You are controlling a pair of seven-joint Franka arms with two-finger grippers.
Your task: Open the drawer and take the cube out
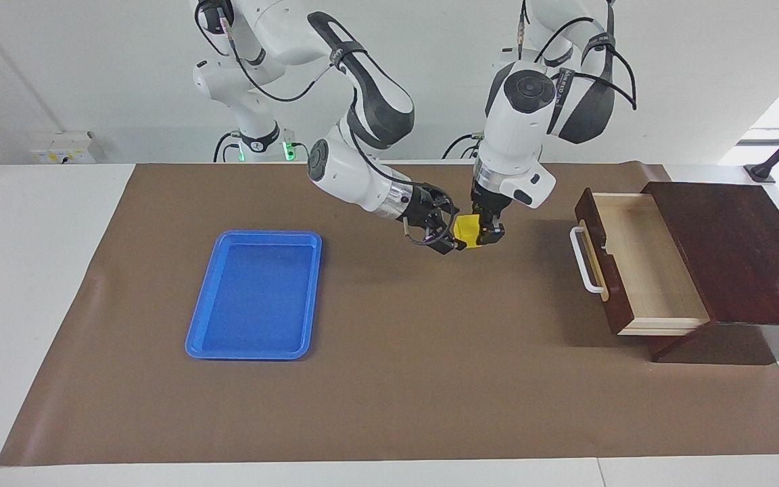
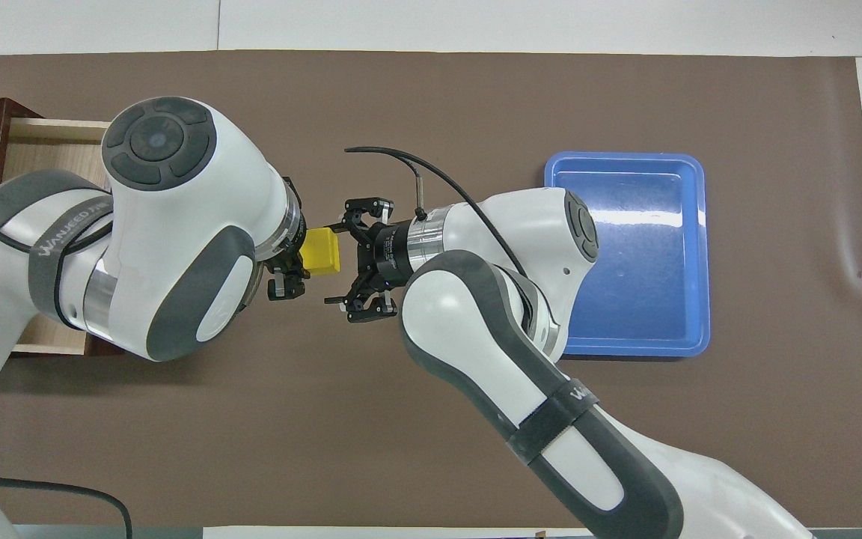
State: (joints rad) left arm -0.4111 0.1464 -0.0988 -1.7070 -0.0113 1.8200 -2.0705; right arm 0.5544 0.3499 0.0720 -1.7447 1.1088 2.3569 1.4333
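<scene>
The yellow cube (image 1: pixel 466 230) (image 2: pixel 322 250) hangs above the brown mat near the middle of the table, with my left gripper (image 1: pixel 479 235) (image 2: pixel 298 254) shut on it from above. My right gripper (image 1: pixel 451 232) (image 2: pixel 335 262) is open and lies sideways right beside the cube, on the side toward the tray, its fingertips level with the cube's edge. Whether they touch the cube I cannot tell. The drawer (image 1: pixel 640 264) (image 2: pixel 42 150) stands pulled out of its dark wooden box (image 1: pixel 734 250) at the left arm's end, its pale interior bare, its white handle (image 1: pixel 585 260) facing the mat.
A flat blue tray (image 1: pixel 257 294) (image 2: pixel 629 254) lies on the mat toward the right arm's end, with nothing in it. The brown mat (image 1: pixel 396 379) covers most of the white table.
</scene>
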